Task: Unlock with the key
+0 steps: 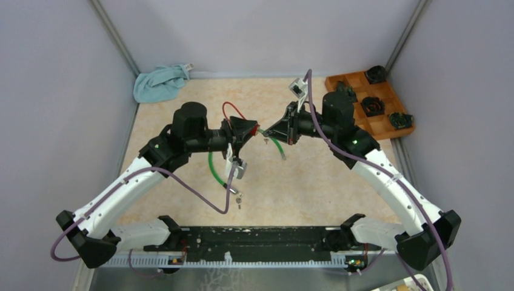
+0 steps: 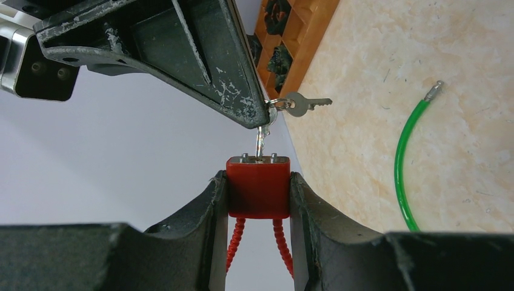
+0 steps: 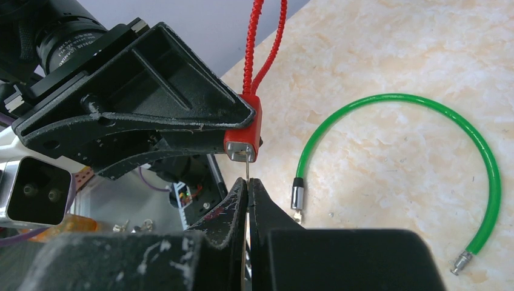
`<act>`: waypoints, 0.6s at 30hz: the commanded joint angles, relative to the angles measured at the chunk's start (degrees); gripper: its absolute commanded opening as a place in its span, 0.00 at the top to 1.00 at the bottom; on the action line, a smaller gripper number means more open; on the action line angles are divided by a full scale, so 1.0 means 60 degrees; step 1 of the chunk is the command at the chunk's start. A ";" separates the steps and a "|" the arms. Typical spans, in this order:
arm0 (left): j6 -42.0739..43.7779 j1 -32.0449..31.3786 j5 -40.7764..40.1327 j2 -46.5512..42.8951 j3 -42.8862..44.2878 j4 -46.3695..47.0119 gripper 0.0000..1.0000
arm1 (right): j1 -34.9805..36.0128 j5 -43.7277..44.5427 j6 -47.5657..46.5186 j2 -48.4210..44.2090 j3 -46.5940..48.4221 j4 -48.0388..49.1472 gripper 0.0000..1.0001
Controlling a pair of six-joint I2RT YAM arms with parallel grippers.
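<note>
While left gripper (image 1: 245, 129) clamps red padlock (image 2: 257, 189) in air over table (image 1: 315, 182) middle, toward far edge, we see right gripper (image 3: 248, 188) pinched tight on key (image 2: 260, 144), blade partly in keyhole (image 2: 262, 159). We judge insertion not yet done; turn and release of red cable loop (image 3: 256, 42) left. Spare key (image 2: 306, 104) dangles off ring (image 2: 280, 103).

Glossy red plastic padlock (image 2: 257, 188); bright metal key (image 2: 260, 143); matt marbled tabletop (image 2: 376, 151).
</note>
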 commanded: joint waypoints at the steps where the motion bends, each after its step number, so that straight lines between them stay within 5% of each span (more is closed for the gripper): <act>1: 0.0267 -0.0026 0.0311 -0.0061 0.0037 -0.0060 1.00 | 0.0074 -0.0051 -0.0037 0.0107 0.0650 0.0589 1.00; 18: 0.0237 -0.0036 0.0487 0.0048 0.0297 -0.0324 1.00 | 0.0154 -0.0194 -0.0384 -0.0268 0.0321 0.0344 1.00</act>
